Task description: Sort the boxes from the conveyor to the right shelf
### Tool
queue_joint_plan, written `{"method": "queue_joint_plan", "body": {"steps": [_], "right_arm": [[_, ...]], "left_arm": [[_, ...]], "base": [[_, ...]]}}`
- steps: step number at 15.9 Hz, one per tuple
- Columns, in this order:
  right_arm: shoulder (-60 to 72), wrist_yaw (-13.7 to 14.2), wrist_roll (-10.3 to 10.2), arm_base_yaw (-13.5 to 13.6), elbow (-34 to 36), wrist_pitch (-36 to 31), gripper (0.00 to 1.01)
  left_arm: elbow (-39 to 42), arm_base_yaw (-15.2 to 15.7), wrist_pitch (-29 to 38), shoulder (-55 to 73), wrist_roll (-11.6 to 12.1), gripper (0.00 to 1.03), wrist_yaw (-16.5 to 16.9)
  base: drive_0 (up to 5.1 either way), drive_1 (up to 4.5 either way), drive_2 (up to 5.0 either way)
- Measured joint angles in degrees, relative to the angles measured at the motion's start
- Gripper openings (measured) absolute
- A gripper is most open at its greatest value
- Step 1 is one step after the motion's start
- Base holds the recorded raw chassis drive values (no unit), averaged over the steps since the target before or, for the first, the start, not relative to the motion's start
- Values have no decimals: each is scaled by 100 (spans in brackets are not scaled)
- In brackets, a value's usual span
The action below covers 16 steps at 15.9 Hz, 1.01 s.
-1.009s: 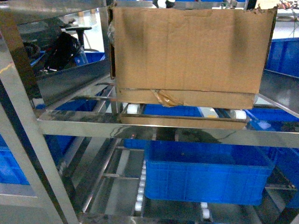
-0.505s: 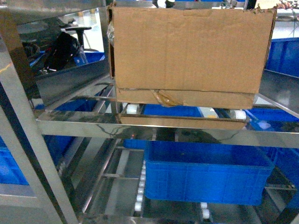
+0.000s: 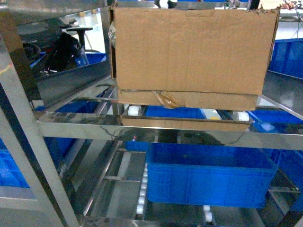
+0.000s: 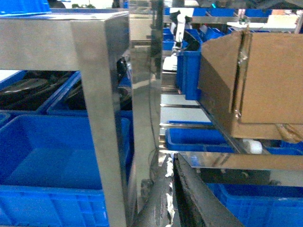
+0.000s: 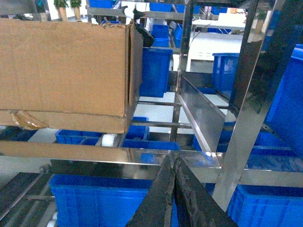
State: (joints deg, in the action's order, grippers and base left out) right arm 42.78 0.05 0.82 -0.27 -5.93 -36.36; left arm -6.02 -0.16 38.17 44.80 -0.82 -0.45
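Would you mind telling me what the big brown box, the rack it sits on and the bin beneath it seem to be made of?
The box looks like matte corrugated cardboard: creased walls, ragged rim. The rack appears to be polished stainless steel, mirroring the box's underside. The blue bin seems moulded plastic, with a slight sheen and a thick rim.

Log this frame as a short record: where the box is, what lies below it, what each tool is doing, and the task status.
box: large brown corrugated cardboard box, upright on the white rollers
shelf: shiny stainless-steel rack, box on its upper visible tier
below: blue plastic bin on the lower tier
left tool: shut, empty, apart from the box
right tool: shut, empty, apart from the box
status: box rests on the shelf, unheld
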Motion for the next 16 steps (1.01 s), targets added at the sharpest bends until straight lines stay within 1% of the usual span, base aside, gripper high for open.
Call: {"method": "queue_joint_plan", "body": {"steps": [1, 4, 5, 8, 11, 16], "right_arm": [[-236, 0, 0, 0, 98, 142, 2], [-949, -4, 0, 26, 310, 649, 2], [-1073, -7, 0, 26, 455, 433, 2], [-1746, -4, 2, 26, 507, 1082, 2], [-2304, -7, 0, 26, 507, 1644, 2], [-3001, -4, 0, 26, 507, 2347, 2]], "left_arm": [[94, 35, -146, -275, 0, 2, 11], [321, 11, -678, -992, 0, 2, 42], [511, 11, -404, -1056, 2, 2, 42], [511, 11, -1165, -1814, 0, 2, 42], [511, 11, -1757, -2396, 0, 2, 42], [511, 11, -2485, -3158, 2, 2, 42]], "base": [[0, 0, 0], [0, 0, 0], [0, 0, 0], [0, 0, 0], [0, 0, 0], [0, 0, 0]]}}
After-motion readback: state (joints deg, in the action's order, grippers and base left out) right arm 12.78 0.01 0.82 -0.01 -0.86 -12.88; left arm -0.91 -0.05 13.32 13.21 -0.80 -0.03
